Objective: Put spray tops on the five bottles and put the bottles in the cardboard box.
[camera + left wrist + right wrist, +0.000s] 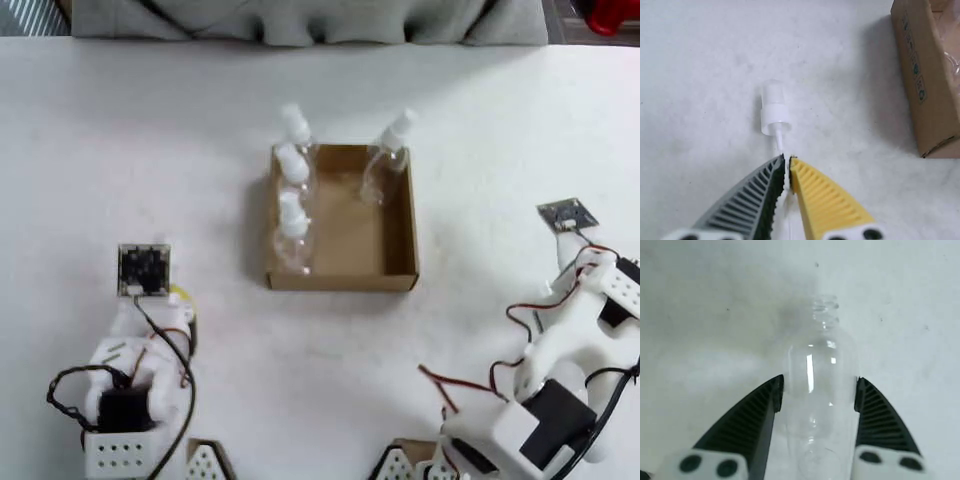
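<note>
Glossy plastic bottle (822, 385), matt cardboard box (340, 281)

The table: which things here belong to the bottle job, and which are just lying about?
Job: cardboard box; four topped bottles standing in it; spray top, held by the left gripper; uncapped bottle, held by the right gripper.
Lying about: grey cushions beyond the table; red object at the far corner.

Bright, even light washes the white counter (150, 150) almost flat in the high view. The cardboard box (925, 75) throws a soft grey shadow onto the counter beside it. The bottle (822, 375) carries thin white glints, with a dim smudge of shadow by its neck.
</note>
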